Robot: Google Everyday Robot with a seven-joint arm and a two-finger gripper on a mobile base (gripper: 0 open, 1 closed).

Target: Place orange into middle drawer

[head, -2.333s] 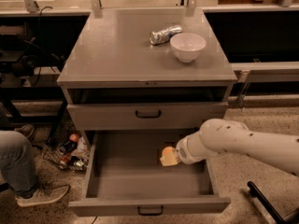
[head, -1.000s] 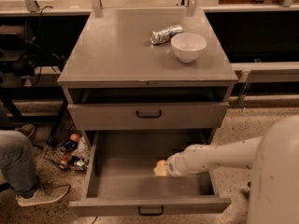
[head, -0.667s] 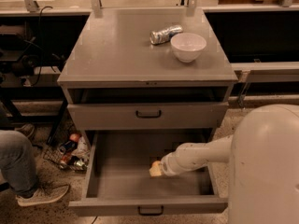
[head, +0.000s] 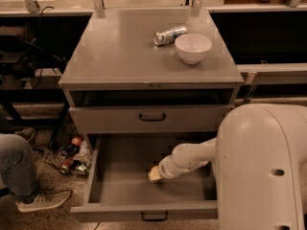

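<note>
The middle drawer [head: 120, 178] is pulled wide open below the cabinet's upper handled front [head: 152, 117]. Its dark bar handle [head: 154, 217] is at the bottom edge of the view. My gripper [head: 155, 173] reaches in from the right and sits low over the drawer floor, near its middle. Its tip looks pale tan. No round orange fruit shows apart from the gripper; the orange is hidden or out of view. My white arm [head: 261, 166] fills the lower right and hides the drawer's right end.
A white bowl [head: 193, 47] and a crushed silver can [head: 170, 35] sit on the cabinet top at the back right. A person's leg and shoe [head: 24, 176] are on the floor at the left. A wire basket of cans [head: 72, 158] stands beside the drawer's left side.
My gripper has moved left and forward inside the open drawer and sits lower. The arm's bulk has come closer and now fills the lower right of the view.
</note>
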